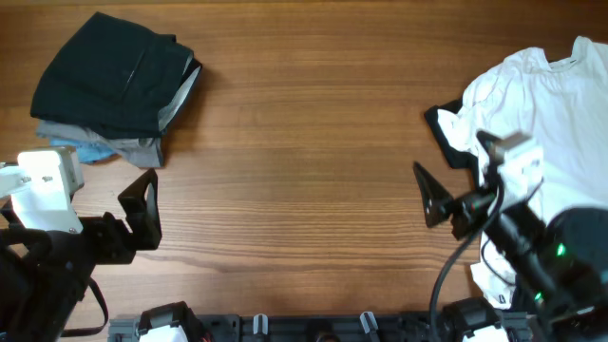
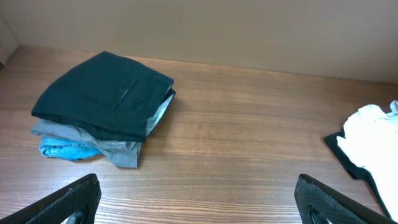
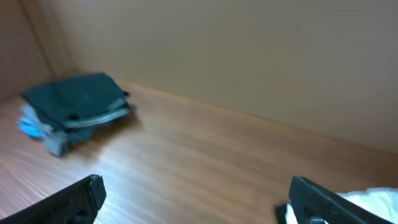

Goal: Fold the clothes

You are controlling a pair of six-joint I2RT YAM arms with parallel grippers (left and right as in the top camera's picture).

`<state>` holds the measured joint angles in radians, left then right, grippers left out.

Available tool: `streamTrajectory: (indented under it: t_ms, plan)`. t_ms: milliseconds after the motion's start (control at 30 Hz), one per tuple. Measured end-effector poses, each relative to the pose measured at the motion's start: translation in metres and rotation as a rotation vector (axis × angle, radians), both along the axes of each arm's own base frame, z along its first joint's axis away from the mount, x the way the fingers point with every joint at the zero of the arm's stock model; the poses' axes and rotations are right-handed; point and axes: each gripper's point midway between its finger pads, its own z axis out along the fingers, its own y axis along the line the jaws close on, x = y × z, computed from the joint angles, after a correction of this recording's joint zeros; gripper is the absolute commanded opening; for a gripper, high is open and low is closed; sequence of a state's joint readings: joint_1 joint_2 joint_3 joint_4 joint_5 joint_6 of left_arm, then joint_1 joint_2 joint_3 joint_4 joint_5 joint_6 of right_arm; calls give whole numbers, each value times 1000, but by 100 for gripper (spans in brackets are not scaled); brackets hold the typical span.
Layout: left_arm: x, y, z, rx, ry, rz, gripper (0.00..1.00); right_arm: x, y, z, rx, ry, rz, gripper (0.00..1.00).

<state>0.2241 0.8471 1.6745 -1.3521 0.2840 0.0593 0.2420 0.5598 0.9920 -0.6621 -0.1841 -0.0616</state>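
Note:
A folded stack lies at the table's far left: a black garment [image 1: 114, 71] on top with a pale grey edge, a grey piece [image 1: 133, 149] and a blue piece [image 1: 85, 152] under it. The stack also shows in the left wrist view [image 2: 106, 93] and, blurred, in the right wrist view [image 3: 78, 99]. An unfolded white T-shirt [image 1: 541, 95] lies at the right over a black garment [image 1: 446, 128]. My left gripper [image 1: 142, 211] is open and empty, near the front, below the stack. My right gripper [image 1: 432, 195] is open and empty, just left of the T-shirt.
The wooden table [image 1: 304, 142] stretches between the stack and the T-shirt. A beige wall [image 2: 249, 25] stands behind the table. The arms' bases and mounts [image 1: 313, 328] run along the front edge.

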Motion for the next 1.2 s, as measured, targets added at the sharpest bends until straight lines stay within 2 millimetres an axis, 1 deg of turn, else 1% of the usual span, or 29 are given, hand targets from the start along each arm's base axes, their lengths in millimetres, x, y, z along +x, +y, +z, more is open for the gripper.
streamTrajectory:
  t_ms: [100, 133, 200, 267, 367, 433, 467, 533, 600, 700, 1200]
  plan:
    - [0, 0, -1, 0, 3, 0, 100, -4, -9, -34, -11, -41, -31, 100]
    - [0, 0, 0, 0, 2, 0, 100, -5, -11, -48, -14, -42, -37, 100]
    - [0, 0, 0, 1, 1, 0, 100, -4, -12, -72, -14, -63, -44, 100]
    - [0, 0, -1, 1, 2, 2, 100, -4, -13, -100, -10, -90, -45, 100]
    - [0, 0, 0, 1, 2, 2, 100, -1, -12, -134, 13, -122, -48, 100]
    - [0, 0, 0, 1, 2, 2, 100, 5, -11, -153, 43, -152, -52, 100]
    - [0, 0, -1, 1, 3, 2, 100, 8, -10, -156, 56, -168, -53, 100]
    - [0, 0, -1, 1, 3, 3, 100, 13, -9, -170, 81, -169, -56, 100]
    - [0, 0, -1, 1, 2, 2, 100, 16, -8, -179, 103, -172, -58, 100]
    - [0, 0, -1, 1, 3, 2, 100, 18, -8, -182, 124, -181, -60, 100]
    - [0, 0, -1, 1, 3, 2, 100, 18, -8, -181, 137, -183, -62, 100]
